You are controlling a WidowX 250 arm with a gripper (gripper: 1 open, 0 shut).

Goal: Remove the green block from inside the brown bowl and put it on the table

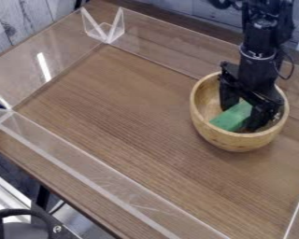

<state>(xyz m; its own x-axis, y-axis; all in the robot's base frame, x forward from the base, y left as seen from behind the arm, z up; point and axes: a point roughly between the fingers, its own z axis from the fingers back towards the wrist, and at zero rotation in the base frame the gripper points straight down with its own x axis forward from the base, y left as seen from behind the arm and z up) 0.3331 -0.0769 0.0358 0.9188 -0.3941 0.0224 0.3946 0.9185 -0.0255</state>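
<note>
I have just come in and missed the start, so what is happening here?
A robot arm has its end effector pointing straight down into the wooden bowl at the right side of the table. Its jaws are open on either side of the green block, which lies inside the bowl. The block is not yet lifted.
</note>
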